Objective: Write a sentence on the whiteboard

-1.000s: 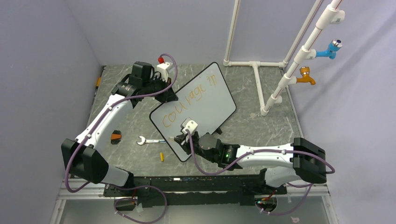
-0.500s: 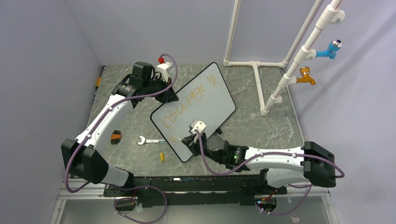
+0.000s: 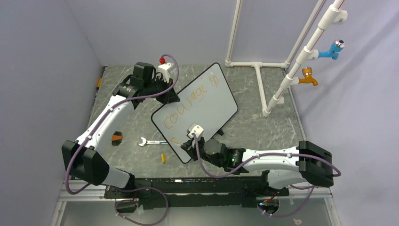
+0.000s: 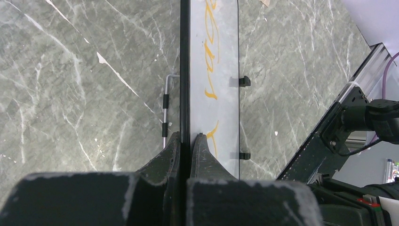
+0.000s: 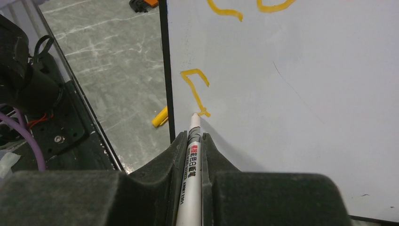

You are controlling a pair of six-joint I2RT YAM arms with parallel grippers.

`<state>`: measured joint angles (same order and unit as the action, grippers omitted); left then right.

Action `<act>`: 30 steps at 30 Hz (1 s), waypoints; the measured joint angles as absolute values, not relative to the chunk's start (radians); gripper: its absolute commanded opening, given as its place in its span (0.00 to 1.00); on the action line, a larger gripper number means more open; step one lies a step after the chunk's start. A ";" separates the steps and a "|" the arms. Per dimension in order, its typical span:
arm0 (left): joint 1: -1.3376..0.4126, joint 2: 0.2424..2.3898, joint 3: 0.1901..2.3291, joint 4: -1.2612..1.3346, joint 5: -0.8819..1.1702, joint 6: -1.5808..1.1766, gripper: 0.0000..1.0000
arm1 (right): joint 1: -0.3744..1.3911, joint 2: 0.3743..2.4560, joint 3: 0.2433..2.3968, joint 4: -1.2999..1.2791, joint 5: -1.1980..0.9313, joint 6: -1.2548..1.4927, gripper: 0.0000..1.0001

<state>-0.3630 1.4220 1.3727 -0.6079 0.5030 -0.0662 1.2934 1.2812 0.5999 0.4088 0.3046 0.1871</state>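
Whiteboard (image 3: pixel 207 101) looks thin, stiff, probably light: left gripper (image 4: pixel 187 137) pinches its rim, right gripper (image 5: pixel 192 137) clamps the marker (image 5: pixel 193 129), tip touching.

Overhead rear view, two close wrist views; whiteboard (image 3: pixel 212 100) shared

Two white-and-black robot arms reach toward a tilted whiteboard (image 3: pixel 209 101). The left arm (image 3: pixel 104 120) rises from its base, runs along the whiteboard's left side and bends inward at the wrist. The left gripper (image 4: pixel 186 141) is clamped on the whiteboard's black rim, with one finger pressed against each face. The right arm (image 3: pixel 270 159) lies low and stretches leftward from its base to the whiteboard's near corner. The right gripper (image 5: pixel 193 137) is closed around a white marker (image 5: pixel 190 160), which points forward between its fingers. The marker's tip touches the whiteboard's surface just inside the rim.
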 measured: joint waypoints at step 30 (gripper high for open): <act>-0.359 1.422 1.373 -0.605 0.498 -0.064 0.00 | 1.303 1.333 0.746 0.315 0.463 0.138 0.00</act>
